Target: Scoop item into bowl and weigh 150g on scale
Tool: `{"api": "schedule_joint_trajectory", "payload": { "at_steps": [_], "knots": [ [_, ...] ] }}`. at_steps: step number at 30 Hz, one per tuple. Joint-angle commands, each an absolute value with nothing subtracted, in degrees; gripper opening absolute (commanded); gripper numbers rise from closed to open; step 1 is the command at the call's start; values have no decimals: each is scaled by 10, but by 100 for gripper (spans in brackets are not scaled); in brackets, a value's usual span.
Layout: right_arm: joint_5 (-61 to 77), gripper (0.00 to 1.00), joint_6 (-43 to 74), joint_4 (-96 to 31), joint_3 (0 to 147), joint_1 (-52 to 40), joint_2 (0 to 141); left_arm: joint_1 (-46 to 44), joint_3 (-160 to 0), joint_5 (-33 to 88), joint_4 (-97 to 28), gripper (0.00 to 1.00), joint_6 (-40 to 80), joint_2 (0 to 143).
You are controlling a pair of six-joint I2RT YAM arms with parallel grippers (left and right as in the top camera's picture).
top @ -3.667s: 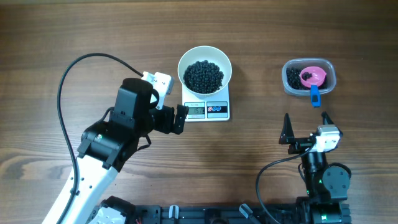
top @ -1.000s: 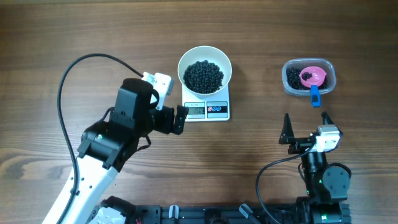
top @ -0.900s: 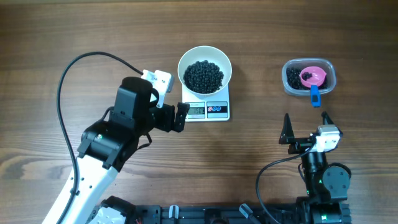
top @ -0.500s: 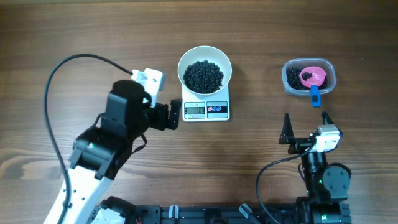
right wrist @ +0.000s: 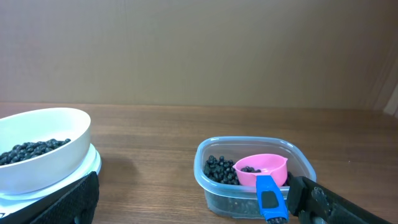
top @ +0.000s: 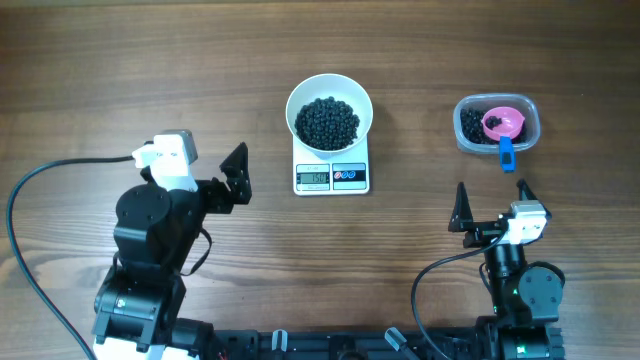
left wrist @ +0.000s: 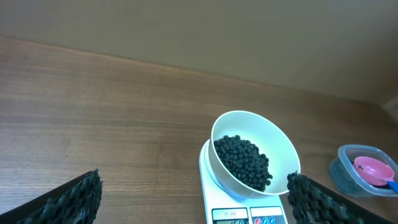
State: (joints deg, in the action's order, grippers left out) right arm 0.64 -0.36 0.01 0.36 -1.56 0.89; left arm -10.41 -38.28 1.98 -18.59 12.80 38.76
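Digits on scale (top: pixel 332 166) display (top: pixel 314 178) start with 15; no other text.

Glossy white bowl (left wrist: pixel 274 134); matt wooden table (top: pixel 150 60)

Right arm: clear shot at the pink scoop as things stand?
Probably yes. The right gripper is open and empty. The scoop sits in the tub straight ahead, its blue handle sticking out toward the arm, and nothing stands between them.

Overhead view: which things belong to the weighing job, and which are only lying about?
For the job:
black beans
white bowl
scale
clear tub
pink scoop

Only there:
wooden table
black cable
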Motion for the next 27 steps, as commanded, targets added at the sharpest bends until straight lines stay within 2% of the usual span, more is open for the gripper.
{"api": "schedule_joint_trajectory", "payload": {
  "at_steps": [1,5,14,27],
  "knots": [
    [15,100,-13,1,3,-13,2,-101,-359,22,-147,100,134,373],
    [15,100,-13,1,3,-13,2,-97,-326,22,-116,100,134,338],
    [15,100,-13,1,3,-13,2,-17,-214,70,-15,100,155,238],
    [15,100,-13,1,3,-13,2,-16,-125,70,29,100,155,146]
  ]
}}
